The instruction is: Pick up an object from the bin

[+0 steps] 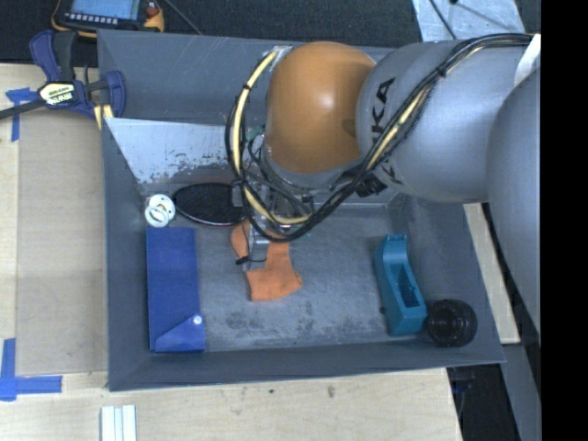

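At centre of bin [335, 312], hand [257, 248] set low on upper end of orange crumpled piece [276, 281], apparently placed for grasp. Clenched or released: cannot tell. Blue flat box [173, 288] and blue block [398, 283] lie well apart, so no crowding.

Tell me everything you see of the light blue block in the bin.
The light blue block looks like hard plastic, long and narrow, with a slot sunk in its top. It lies flat on the bin floor near the right wall. Its lower end sits close beside a black round knob.
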Robot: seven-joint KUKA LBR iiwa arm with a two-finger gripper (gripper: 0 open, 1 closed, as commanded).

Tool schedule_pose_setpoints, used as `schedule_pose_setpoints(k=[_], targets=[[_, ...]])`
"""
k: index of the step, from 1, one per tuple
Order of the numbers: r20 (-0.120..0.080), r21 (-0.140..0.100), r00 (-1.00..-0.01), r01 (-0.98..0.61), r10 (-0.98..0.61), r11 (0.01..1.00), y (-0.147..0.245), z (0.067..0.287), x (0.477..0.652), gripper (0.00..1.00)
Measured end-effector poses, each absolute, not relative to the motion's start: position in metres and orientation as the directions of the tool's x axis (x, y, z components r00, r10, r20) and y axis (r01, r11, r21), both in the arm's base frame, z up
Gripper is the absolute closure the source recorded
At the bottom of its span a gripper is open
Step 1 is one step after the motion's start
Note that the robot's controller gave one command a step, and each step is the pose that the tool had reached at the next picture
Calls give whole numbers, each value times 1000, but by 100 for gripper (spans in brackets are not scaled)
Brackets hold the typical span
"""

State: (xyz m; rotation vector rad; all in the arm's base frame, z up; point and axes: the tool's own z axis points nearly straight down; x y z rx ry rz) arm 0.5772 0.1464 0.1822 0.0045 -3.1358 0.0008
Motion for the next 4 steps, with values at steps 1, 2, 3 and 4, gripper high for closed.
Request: schedule_pose_setpoints(k=[1, 2, 3, 4], targets=[[-3, 1, -1000, 0, 0, 1000, 146, 187, 579, 0], [-6, 1, -969, -246, -246, 969, 122, 164, 571, 0], [-1, -1, -934, -357, -357, 934, 134, 151, 554, 0], [-1, 1, -996, -90, -90, 996, 127, 141, 554, 0]])
